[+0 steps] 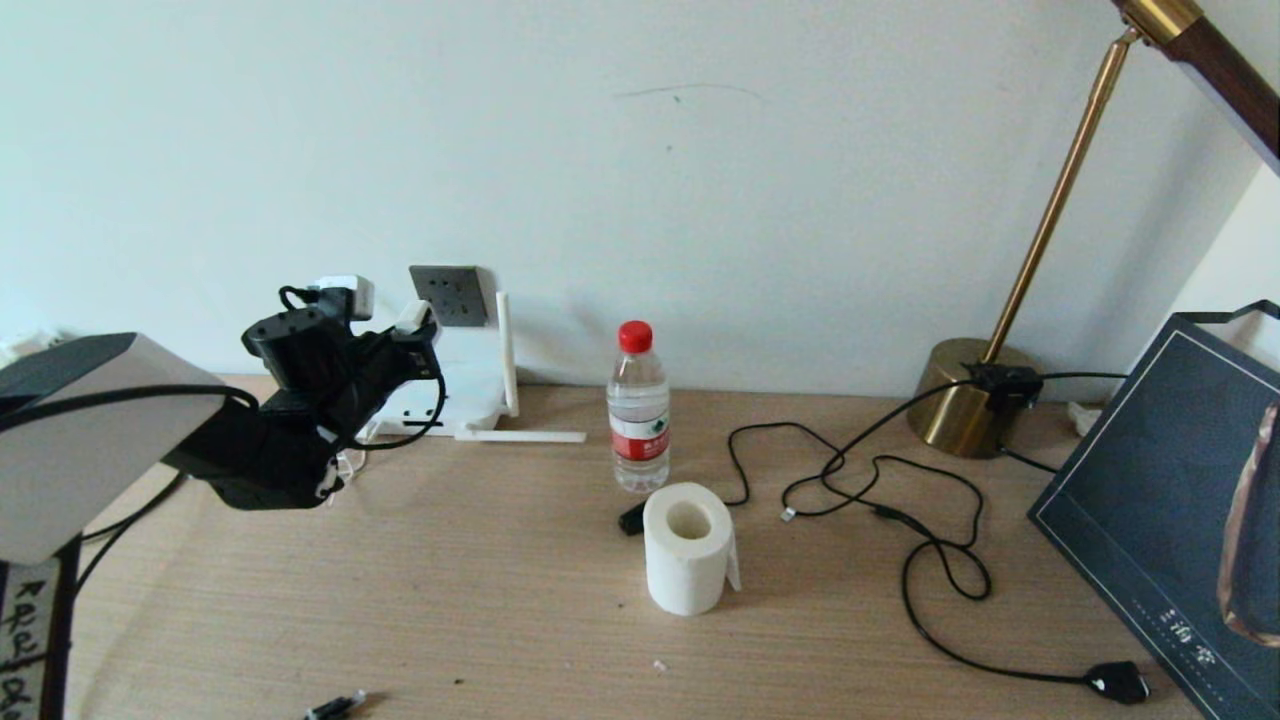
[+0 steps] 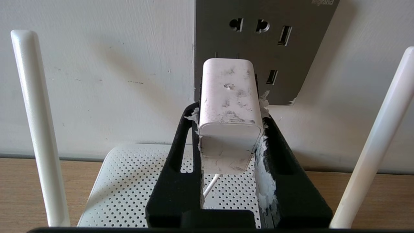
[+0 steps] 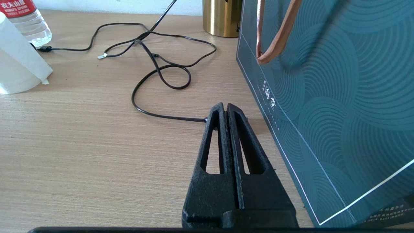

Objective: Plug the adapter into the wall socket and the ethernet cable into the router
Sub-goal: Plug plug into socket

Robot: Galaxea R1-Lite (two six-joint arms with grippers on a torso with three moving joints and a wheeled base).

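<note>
Now my left pincer (image 2: 230, 129) is clamped on the adapter (image 2: 229, 97), above the router (image 2: 129, 181) at the desk's back edge. The socket (image 2: 258, 48) lies straight ahead, prongs nearly touching it. My right pincer (image 3: 226, 110) rests pressed together.

Beside the one clear plastic water bottle with a red cap (image 1: 638, 405): one white toilet-paper roll (image 1: 688, 547), one flat white perforated router (image 1: 455, 395) with two slim white stick antennas (image 2: 40, 126) visible, one dark grey square wall socket (image 1: 449, 294), one brass lamp (image 1: 965, 400), one dark teal paper bag (image 1: 1170, 480).
</note>
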